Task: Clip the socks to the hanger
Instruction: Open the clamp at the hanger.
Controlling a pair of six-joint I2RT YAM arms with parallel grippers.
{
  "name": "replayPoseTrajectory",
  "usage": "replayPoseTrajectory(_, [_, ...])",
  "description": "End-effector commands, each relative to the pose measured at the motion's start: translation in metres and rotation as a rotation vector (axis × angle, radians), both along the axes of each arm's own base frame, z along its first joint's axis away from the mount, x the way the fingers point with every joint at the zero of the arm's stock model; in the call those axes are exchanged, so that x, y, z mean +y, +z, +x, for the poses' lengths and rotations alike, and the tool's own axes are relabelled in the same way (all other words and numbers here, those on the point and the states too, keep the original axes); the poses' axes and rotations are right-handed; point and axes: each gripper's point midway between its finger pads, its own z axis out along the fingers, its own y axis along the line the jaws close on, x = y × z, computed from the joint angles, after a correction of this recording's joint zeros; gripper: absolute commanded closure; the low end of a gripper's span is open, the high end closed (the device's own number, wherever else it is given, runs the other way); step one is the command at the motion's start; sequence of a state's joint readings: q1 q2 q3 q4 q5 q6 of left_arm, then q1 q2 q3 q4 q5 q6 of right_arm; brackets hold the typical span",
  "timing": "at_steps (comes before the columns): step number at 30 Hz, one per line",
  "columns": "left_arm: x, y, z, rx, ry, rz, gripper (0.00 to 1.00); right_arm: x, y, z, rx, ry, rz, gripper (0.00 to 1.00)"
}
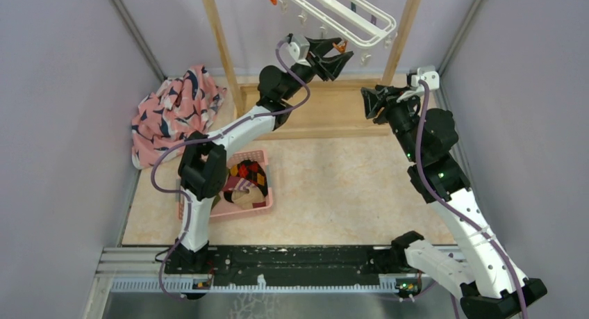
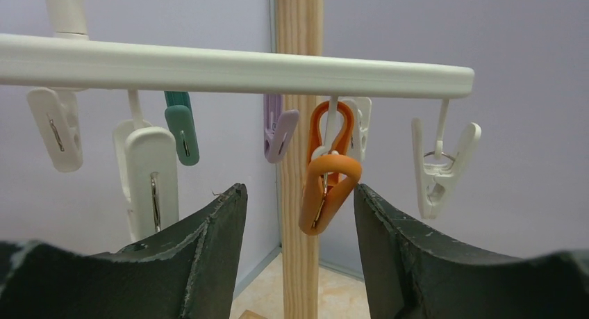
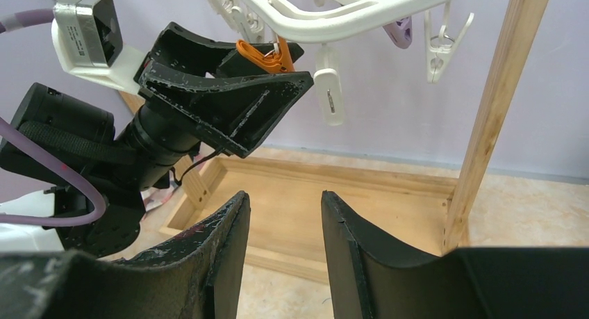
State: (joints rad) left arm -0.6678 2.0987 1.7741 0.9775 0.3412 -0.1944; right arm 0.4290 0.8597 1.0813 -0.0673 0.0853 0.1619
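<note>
The socks (image 1: 248,174) lie heaped in the pink basket (image 1: 267,206) on the worktop, beside the left arm's lower links, and none is clipped yet. The hanger (image 1: 351,19) hangs high on the wooden rack (image 1: 221,48). The left gripper (image 2: 299,190) is raised to it, jaws apart around the upright orange clip (image 2: 328,187), which sits close to one finger and clear of the other. The right gripper (image 3: 283,195) hovers nearby, half-wide and empty. The socks lie well below both, on the left arm's side.
</note>
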Motion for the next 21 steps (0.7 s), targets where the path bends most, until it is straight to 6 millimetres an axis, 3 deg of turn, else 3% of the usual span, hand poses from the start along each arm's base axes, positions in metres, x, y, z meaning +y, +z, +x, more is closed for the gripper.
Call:
replayPoseTrajectory(1, [-0.003,0.010,-0.004,-0.020,-0.017,-0.024,0.36,-0.005,0.040,-0.009,-0.106,-0.006,0.033,0.57])
replayPoseTrajectory(7, [-0.004,0.013,-0.005,-0.027,-0.016,-0.015,0.38,-0.007,0.041,-0.010,-0.113,-0.011,0.039,0.57])
replayPoseTrajectory(12, [-0.003,0.015,-0.009,-0.032,-0.024,-0.008,0.51,-0.007,0.041,-0.012,-0.114,-0.007,0.042,0.57])
replayPoseTrajectory(18, [0.000,0.023,-0.022,-0.041,-0.061,-0.007,0.96,-0.010,0.044,-0.016,-0.123,-0.014,0.048,0.57])
replayPoseTrajectory(21, [0.003,0.028,-0.032,-0.028,-0.088,-0.003,1.00,-0.006,0.049,-0.018,-0.130,0.012,0.054,0.57])
